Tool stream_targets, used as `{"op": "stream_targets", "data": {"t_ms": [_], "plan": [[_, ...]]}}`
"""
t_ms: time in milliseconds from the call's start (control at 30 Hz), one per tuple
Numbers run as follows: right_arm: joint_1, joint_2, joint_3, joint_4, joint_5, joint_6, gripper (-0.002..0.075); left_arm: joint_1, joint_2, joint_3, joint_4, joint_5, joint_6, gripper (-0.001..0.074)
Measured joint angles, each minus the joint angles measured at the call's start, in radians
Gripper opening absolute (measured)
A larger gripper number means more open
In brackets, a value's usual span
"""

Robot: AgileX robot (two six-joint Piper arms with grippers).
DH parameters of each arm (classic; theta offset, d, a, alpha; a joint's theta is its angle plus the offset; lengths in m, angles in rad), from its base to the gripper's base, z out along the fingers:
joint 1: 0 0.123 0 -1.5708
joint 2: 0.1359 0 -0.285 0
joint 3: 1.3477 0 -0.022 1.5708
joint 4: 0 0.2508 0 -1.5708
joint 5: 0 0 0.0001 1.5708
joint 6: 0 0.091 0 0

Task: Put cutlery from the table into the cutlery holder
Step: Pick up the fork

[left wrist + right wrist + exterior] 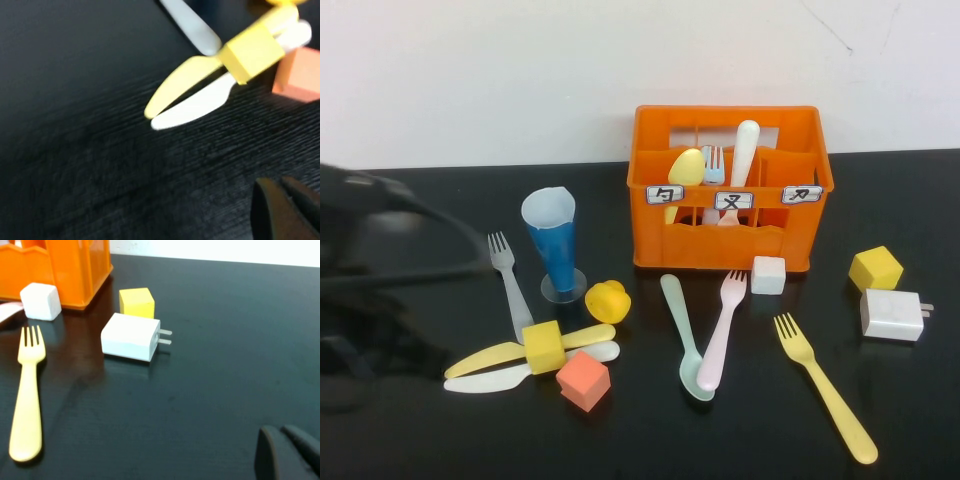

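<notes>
The orange cutlery holder stands at the back and holds a yellow spoon, a blue fork and a white handle. On the black table lie a grey fork, a yellow knife, a white knife, a mint spoon, a pink fork and a yellow fork. My left arm is at the left edge. My left gripper is shut and empty, short of the knife tips. My right gripper is shut and empty, apart from the yellow fork.
A yellow cube rests on the two knives, with an orange cube beside them. A blue cone cup and a yellow round toy stand near the grey fork. A white cube, a yellow cube and a white charger lie right.
</notes>
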Motion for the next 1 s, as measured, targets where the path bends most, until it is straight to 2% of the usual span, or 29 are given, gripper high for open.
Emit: {"op": "stream_targets", "data": {"t_ms": [67, 167, 300, 433, 600, 667, 867, 1000], "plan": [[0.000, 0.000, 0.000, 0.000, 0.000, 0.000, -0.0003, -0.089, 0.081, -0.013, 0.085, -0.022, -0.059, -0.0001], [0.000, 0.000, 0.000, 0.000, 0.000, 0.000, -0.0003, -0.186, 0.170, -0.038, 0.264, -0.052, -0.260, -0.0001], [0.000, 0.000, 0.000, 0.000, 0.000, 0.000, -0.0003, -0.224, 0.280, -0.093, 0.422, -0.060, -0.482, 0.0004], [0.000, 0.000, 0.000, 0.000, 0.000, 0.000, -0.0003, -0.212, 0.370, -0.184, 0.372, -0.062, -0.531, 0.0086], [0.000, 0.000, 0.000, 0.000, 0.000, 0.000, -0.0003, -0.153, 0.470, -0.303, 0.212, -0.064, -0.525, 0.0299], [0.000, 0.000, 0.000, 0.000, 0.000, 0.000, -0.0003, -0.130, 0.500, -0.327, 0.189, -0.064, -0.537, 0.0352], [0.000, 0.000, 0.000, 0.000, 0.000, 0.000, -0.0003, -0.054, 0.529, -0.337, 0.182, -0.066, -0.591, 0.0386], [0.000, 0.000, 0.000, 0.000, 0.000, 0.000, -0.0003, -0.037, 0.530, -0.337, 0.186, -0.079, -0.606, 0.0388]]}}
